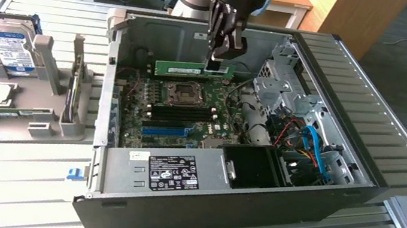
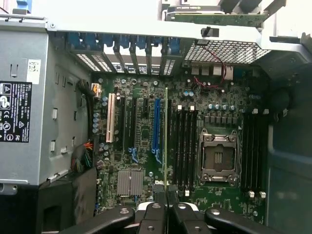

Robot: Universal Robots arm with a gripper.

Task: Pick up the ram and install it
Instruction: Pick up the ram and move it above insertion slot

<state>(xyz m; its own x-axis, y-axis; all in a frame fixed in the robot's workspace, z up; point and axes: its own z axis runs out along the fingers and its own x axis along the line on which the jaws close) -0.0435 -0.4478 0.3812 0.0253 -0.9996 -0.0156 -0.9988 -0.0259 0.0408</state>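
- Clenched on ram (image 1: 186,70): gripper (image 1: 218,63) pinching its upper edge.
- Hanging over open case (image 1: 212,218), above motherboard (image 1: 150,97), not yet seated.
- Judged mid-carry toward install; calls for squaring ram's lower edge with black slots (image 2: 184,146) beside socket (image 2: 218,156).

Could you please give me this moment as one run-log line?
gripper: shut on ram | ram: held above motherboard in open case | not yet seated

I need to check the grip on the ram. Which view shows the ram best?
The exterior view: there the ram shows its long green face, held by the gripper above the motherboard. The wrist view sees the ram edge-on, as a thin green line.
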